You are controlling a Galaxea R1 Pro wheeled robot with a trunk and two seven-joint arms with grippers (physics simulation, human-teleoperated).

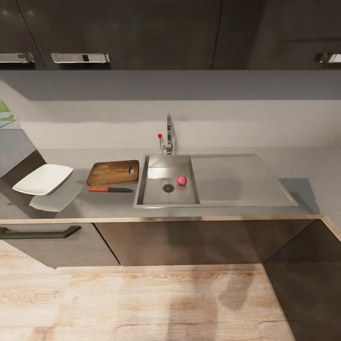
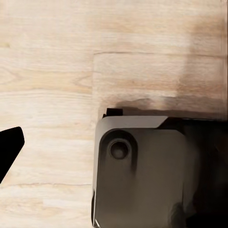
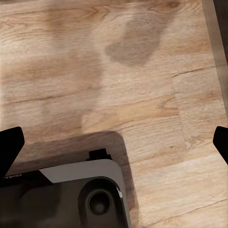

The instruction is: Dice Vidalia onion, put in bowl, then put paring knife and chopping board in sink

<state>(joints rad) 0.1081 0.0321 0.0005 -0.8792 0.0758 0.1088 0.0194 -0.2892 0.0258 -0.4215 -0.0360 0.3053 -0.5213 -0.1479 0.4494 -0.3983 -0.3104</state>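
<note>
Floor (image 1: 156, 303): pale wood planks; the head view has it below the cabinets, both wrist views look straight down on it.
Countertop (image 1: 246, 215): grey, spanning the head view.
Sink (image 1: 166, 202): steel basin with its drainboard at 3 o'clock of the basin and the tap (image 1: 169, 132) at 12.
Robot base (image 2: 142, 175): grey rounded body over the planks in the left wrist view, also in the right wrist view.
Bowl (image 1: 43, 179): white, at 9 o'clock of the board.
Chopping board (image 1: 113, 172): just beside the sink's 9 o'clock rim.
Paring knife (image 1: 109, 189): flat at 6 o'clock of the board.
Onion (image 1: 181, 180): pink, in the basin, near the drain at its 2 o'clock.
Right gripper (image 3: 114, 142): dark fingertips spread to both frame edges, holding nothing.
Left gripper (image 2: 8, 147): one dark fingertip in sight; spread or closed, cannot tell.
</note>
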